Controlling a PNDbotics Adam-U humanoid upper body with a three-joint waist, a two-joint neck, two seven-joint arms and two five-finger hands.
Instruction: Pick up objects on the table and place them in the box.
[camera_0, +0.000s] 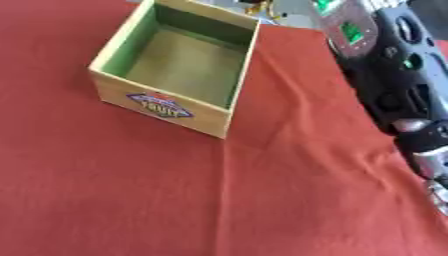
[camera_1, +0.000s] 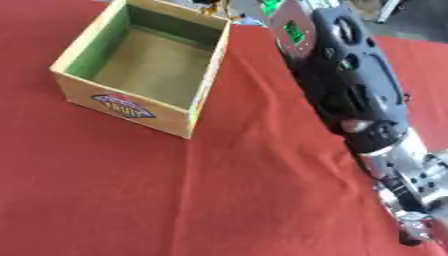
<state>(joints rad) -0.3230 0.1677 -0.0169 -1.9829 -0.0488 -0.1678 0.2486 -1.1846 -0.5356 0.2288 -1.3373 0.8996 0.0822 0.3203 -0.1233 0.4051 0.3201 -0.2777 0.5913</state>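
Box (camera_0: 179, 95): square, open-topped pale wood, standing on wrinkled red cloth (camera_0: 131, 200).

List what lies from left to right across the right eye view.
Wooden box with a label on its near side, open and nothing visible inside → bare red cloth → the robot's right arm, running from the top down to the lower right corner.

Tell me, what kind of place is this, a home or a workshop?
Most likely a robot test or demo bench, not a home. A table under a red cloth holds only an open wooden box with a printed label, empty inside, and a black and silver robot arm reaches over the cloth from the right.
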